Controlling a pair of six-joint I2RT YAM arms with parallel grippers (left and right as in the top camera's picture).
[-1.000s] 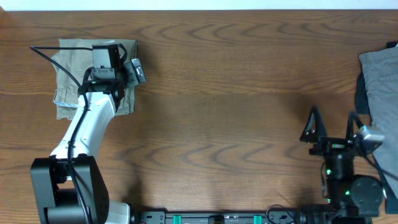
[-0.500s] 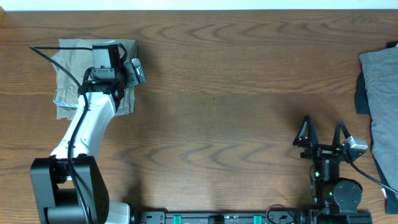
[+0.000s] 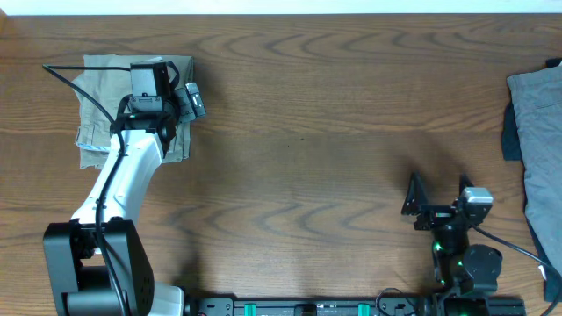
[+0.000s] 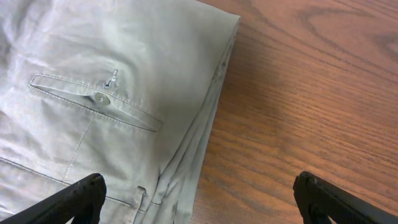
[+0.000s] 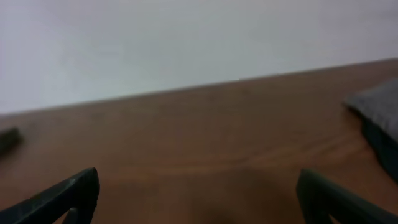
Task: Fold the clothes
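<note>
The shorts (image 3: 92, 101) lay in a folded bundle at the upper left of the overhead frame, on the wooden table (image 3: 307, 114). My left arm reached up from the lower left corner and crossed the middle of the bundle, so I could only see the cloth around its wrist.

In the left wrist view the left gripper (image 4: 199, 186) was released, its fingers spread wide at the two bottom corners of the frame. The left finger (image 4: 84, 196) sat over the khaki cloth and the right finger over bare wood. Neither finger touched anything. The shorts filled the left half of that view, with a welt pocket (image 4: 134, 115) and its small button (image 4: 99, 98) facing up. The stacked folded edges ran from the top right down to the bottom centre.

The right gripper (image 3: 437, 195) was at the lower right of the overhead frame, well apart from the shorts. Its jaws were wide open with only table below them. The right wrist view was blurred; it looked across the wood to a pale wall, with both fingers at the bottom corners.

A grey garment (image 3: 536, 114) lay at the right edge of the overhead frame, with a dark navy cloth (image 3: 509, 132) against its left side.
</note>
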